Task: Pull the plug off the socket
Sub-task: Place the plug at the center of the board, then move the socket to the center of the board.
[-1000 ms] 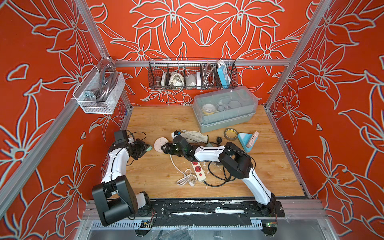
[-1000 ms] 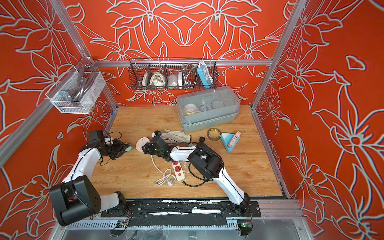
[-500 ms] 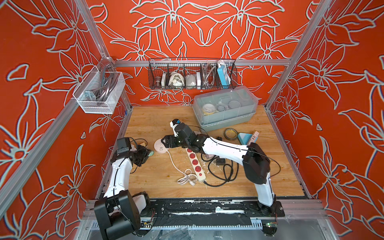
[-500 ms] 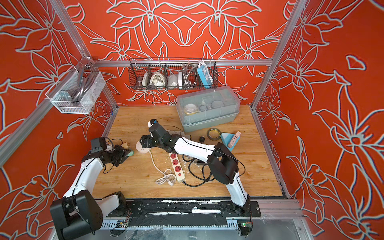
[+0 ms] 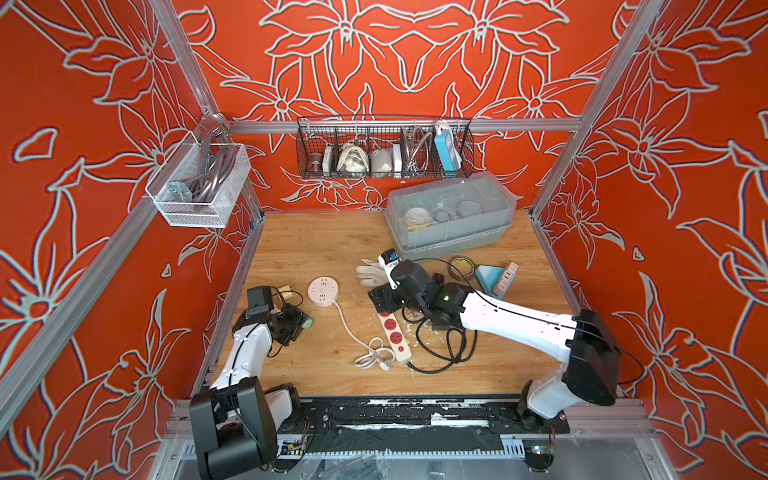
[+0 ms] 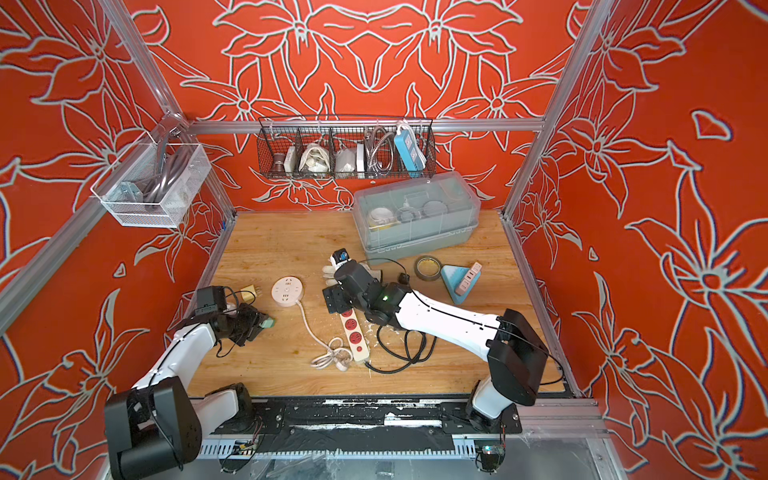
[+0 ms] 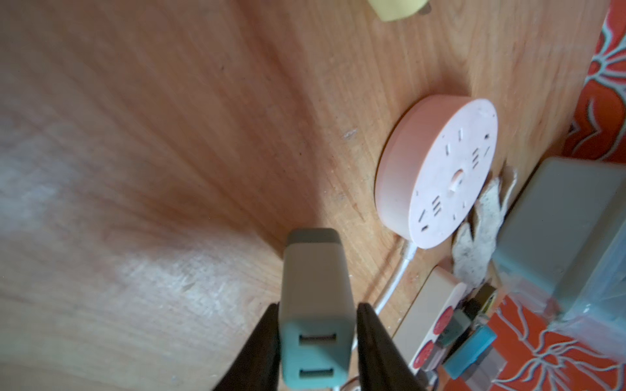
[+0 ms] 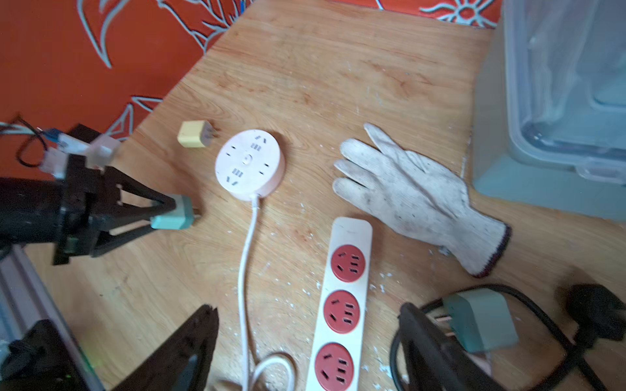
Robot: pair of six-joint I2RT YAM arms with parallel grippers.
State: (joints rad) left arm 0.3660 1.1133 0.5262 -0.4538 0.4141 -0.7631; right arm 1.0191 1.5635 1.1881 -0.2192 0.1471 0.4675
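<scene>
Plug, small grey-green plastic charger block (image 7: 315, 287): out of the pink round plastic socket hub (image 5: 323, 291), near it but apart, prongs pointing away from the wrist. Sits between the fingertips of the left gripper (image 5: 300, 325), low at the wooden tabletop (image 5: 316, 241); touching the wood or just above it, cannot tell. Black fingers against both flat flanks; reads as a pinch, possibly slackening.

Handling, as a judgement: light, rigid, smooth-shelled. Probably slippery under narrow pads, prone to twisting if caught off-centre. Not fragile, prongs aside. Best hold across the two broad flat sides, mid-body, clear of prongs and USB face, much as gripped now. Any pull straight along the prong axis, no levering, hub pinned down, being light enough to lift along.

Right gripper (image 8: 308, 309): spread wide, holding nothing, hovering over the far end of the white power strip with red sockets (image 8: 345, 287), beside the soiled white cotton glove (image 8: 413, 196). Small yellow plug (image 8: 194, 134) loose on the wood just beside the hub.

Against a second back: right gripper then down at the hub's edge, jaws narrower; now withdrawn to the strip, wider. Left gripper then closer to the hub; now drawn back toward the robot's base, plug with it. Hub and its white cord (image 8: 245, 257) unmoved.
</scene>
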